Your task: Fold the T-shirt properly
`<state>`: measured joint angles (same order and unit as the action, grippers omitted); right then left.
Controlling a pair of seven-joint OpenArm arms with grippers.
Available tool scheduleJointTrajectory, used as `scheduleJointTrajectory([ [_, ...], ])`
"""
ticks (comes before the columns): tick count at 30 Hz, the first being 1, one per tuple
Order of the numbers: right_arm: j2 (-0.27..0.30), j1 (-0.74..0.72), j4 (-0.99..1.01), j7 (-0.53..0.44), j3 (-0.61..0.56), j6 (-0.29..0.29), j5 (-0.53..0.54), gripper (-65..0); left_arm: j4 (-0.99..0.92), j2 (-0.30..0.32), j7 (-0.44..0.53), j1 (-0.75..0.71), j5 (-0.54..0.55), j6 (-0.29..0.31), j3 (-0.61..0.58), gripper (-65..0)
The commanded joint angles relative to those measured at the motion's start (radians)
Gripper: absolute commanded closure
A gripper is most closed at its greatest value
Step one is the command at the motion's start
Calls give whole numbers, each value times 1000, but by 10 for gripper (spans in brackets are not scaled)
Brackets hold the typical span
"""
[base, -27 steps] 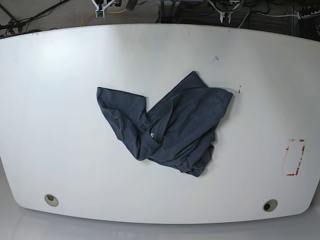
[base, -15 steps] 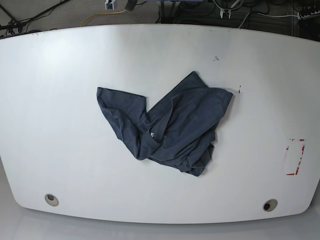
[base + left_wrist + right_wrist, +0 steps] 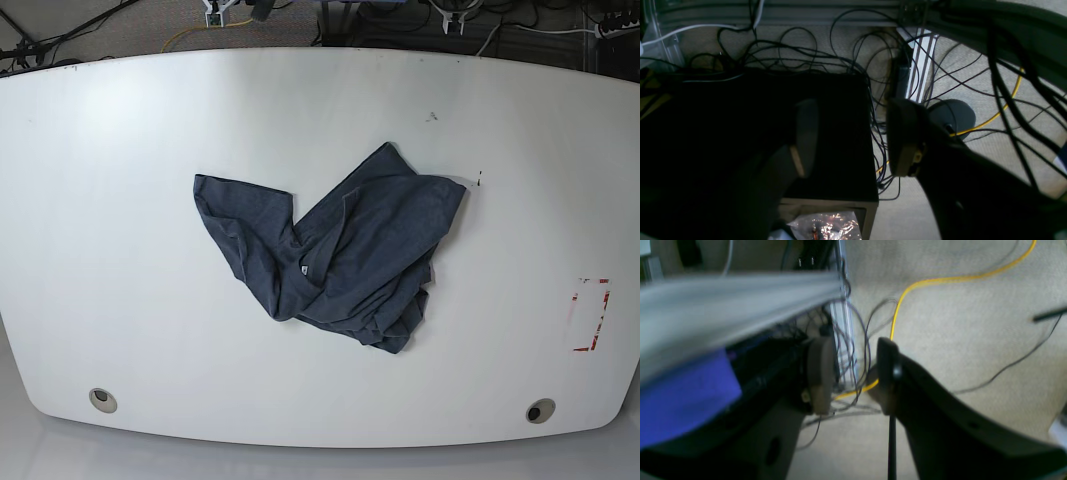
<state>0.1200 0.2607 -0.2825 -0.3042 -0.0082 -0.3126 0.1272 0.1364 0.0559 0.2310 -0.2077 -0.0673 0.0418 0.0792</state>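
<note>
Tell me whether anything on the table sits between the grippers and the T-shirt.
Nothing visible does. The T-shirt lies crumpled alone mid-table, with bare white surface on every side. Both grippers, left and right, are open and empty, beyond the table's far edge over floor cables, so either can come in from above.

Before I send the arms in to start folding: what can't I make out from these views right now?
- T-shirt, base view: crumpled, its own folds hide the lettering and most of the sleeves.
- Left gripper and right gripper: each shows only in its own wrist view, jaws apart over floor cables, holding nothing; barely visible at the base view's top edge.
- Right wrist view: left side motion-blurred.
</note>
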Motion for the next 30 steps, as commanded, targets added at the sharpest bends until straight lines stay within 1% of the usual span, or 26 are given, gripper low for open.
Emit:
scheduleJointTrajectory([
  [1, 7, 4, -2, -10, 0, -1, -1, -209, -1, 3, 1, -8, -1, -3, 0, -299],
  [11, 8, -31, -4, -10, -2, -3, -2, -209, 6, 3, 20, -6, -1, 0, -2, -299],
  [15, 17, -7, -37, -11, 0, -4, -1, -209, 6, 5, 107, -31, 1, 0, 0, -299],
  [18, 20, 64, -134, -10, 0, -4, -1, -209, 7, 5, 192, -66, 4, -1, 1, -299],
  [20, 22, 107, -189, -6, 3, -4, 4, -209, 13, 9, 216, -86, 5, -1, 3, -299],
  [22, 22, 165, -263, -5, 4, -3, 5, -209, 79, 26, 235, -131, 5, 0, 4, -299],
  [24, 22, 199, -301, -5, 4, -3, 5, -209, 144, 28, 245, -172, 5, 0, 4, -299],
  [30, 17, 345, -453, -5, 6, -1, 5, -209, 434, 32, 242, -347, 7, 0, 6, -299],
])
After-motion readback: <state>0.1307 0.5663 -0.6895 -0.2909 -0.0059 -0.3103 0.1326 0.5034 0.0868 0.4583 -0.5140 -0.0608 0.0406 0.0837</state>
